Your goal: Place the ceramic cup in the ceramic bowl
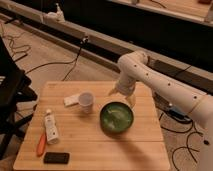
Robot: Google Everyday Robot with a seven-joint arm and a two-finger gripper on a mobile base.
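Gripper [124, 95] just behind ceramic bowl [117, 118], open and empty; ceramic cup [86, 102] upright, left of it; tube [50, 127] label unreadable.

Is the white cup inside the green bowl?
Out: the ceramic cup stands upright on the table beside the empty ceramic bowl; the claw hangs beyond the bowl.

No legible text anywhere. Label [51, 132] on the white tube [49, 121] near the left edge: unreadable. The gripper [123, 95] hangs by the far edge, behind the bowl [117, 118].
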